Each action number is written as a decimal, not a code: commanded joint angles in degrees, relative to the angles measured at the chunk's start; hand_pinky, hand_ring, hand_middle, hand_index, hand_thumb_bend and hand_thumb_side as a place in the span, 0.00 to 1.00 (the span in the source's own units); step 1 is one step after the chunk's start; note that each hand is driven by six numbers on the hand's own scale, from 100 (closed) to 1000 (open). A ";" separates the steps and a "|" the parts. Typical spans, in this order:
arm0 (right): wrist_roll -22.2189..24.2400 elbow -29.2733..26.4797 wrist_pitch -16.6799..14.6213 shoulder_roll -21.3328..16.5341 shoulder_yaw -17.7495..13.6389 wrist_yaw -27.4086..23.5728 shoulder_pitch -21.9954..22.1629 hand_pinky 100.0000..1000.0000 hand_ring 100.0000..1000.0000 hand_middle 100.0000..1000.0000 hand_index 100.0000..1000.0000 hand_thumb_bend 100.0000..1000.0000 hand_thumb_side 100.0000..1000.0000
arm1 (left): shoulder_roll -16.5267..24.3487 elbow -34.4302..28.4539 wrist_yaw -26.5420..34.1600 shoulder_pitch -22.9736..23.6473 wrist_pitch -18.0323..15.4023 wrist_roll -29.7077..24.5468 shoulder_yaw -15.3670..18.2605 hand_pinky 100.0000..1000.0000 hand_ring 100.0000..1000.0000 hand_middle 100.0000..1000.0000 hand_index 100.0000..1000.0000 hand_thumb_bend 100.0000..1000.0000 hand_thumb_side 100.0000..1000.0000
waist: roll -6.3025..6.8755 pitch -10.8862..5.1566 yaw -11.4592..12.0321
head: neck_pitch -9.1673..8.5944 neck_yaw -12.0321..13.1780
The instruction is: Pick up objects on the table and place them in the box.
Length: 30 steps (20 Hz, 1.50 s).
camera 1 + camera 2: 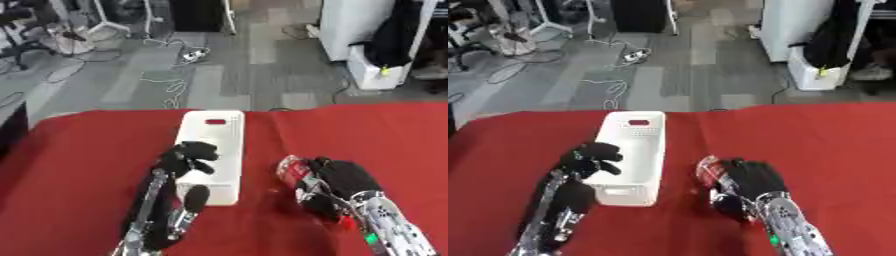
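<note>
Right robot hand (750, 186) grasps a small red-and-white object (707, 171) on the red table (824, 145); left robot hand (592, 156) hovers open over the white box (634, 150).

The right robot hand lies toward the table's near edge, fingers wrapped around the object, just right of the box. The left robot hand's fingers hover open above the box's left rim near its close end. The box stands lengthwise mid-table, its far end toward the far edge.
</note>
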 commanded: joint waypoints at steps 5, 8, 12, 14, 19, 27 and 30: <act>-0.15 -0.91 -0.78 -1.70 -0.19 -0.65 -1.46 0.51 0.63 0.84 1.00 0.00 0.91 | 0.27 -1.40 -0.58 -0.51 -0.19 -0.30 0.04 0.51 0.66 0.64 0.72 0.43 0.77 | -0.09 -0.56 0.20 | 0.07 -0.68; 0.41 -0.24 -1.23 -2.14 0.18 -0.70 -1.82 0.52 0.65 0.85 1.00 0.00 0.88 | 0.33 -1.50 -0.77 -0.49 -0.20 -0.28 0.09 0.51 0.66 0.64 0.72 0.43 0.77 | -0.16 -0.59 0.15 | 0.23 -0.75; -0.58 1.74 -1.30 -1.52 0.37 -0.18 -1.40 0.50 0.63 0.83 1.00 0.01 0.83 | 0.25 -1.72 -1.05 -0.61 -0.24 -0.33 0.09 0.51 0.66 0.64 0.72 0.43 0.77 | -0.21 -0.52 0.21 | 0.30 -0.86; -2.26 2.77 -1.03 -1.01 0.17 0.15 -0.95 0.49 0.62 0.83 1.00 0.04 0.79 | 0.23 -1.86 -1.19 -0.65 -0.24 -0.38 0.11 0.51 0.66 0.64 0.72 0.44 0.77 | -0.19 -0.42 0.29 | 0.36 -0.89; -5.66 5.00 0.24 -0.14 -0.53 0.51 -0.32 0.47 0.61 0.83 1.00 0.11 0.65 | 0.18 -2.03 -1.34 -0.71 -0.21 -0.46 0.15 0.51 0.66 0.64 0.72 0.44 0.77 | -0.35 -0.23 0.32 | 0.54 -0.88; -6.20 6.06 1.44 -0.03 -1.30 0.43 -0.05 0.46 0.60 0.82 1.00 0.11 0.65 | 0.24 -2.28 -1.64 -0.76 -0.18 -0.67 0.22 0.51 0.66 0.64 0.72 0.44 0.77 | -0.57 -0.01 0.53 | 0.97 -0.74; -6.44 6.04 1.41 -0.23 -1.39 0.13 -0.13 0.44 0.58 0.81 1.00 0.08 0.66 | 0.26 -2.33 -1.71 -0.72 -0.16 -0.73 0.23 0.51 0.66 0.64 0.72 0.44 0.77 | -0.59 0.02 0.66 | 1.11 -0.76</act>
